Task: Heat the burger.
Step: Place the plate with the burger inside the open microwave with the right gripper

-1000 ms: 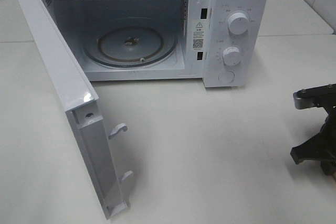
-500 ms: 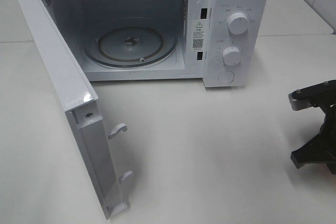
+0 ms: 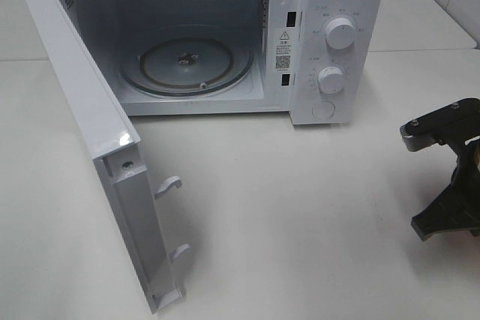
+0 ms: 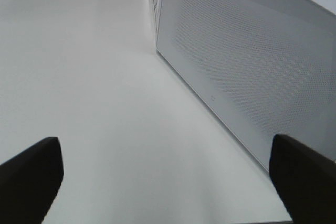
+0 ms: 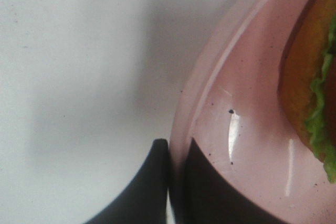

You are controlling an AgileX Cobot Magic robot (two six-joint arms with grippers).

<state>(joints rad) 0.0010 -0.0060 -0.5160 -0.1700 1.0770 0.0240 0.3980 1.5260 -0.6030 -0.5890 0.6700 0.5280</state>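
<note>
From the high camera, the white microwave (image 3: 330, 35) stands on the table (image 3: 300, 207) with its door (image 3: 90, 148) swung wide and the glass turntable (image 3: 187, 65) bare. The right arm (image 3: 450, 177) shows at the right edge.

In the left wrist view, the left gripper (image 4: 168, 182) has its jaws spread wide above the table, beside what looks like the door's perforated panel.

In the right wrist view, the right gripper (image 5: 176, 156) is clamped on the rim of the pink plate (image 5: 247, 129). The burger (image 5: 310, 77) sits on that plate.
</note>
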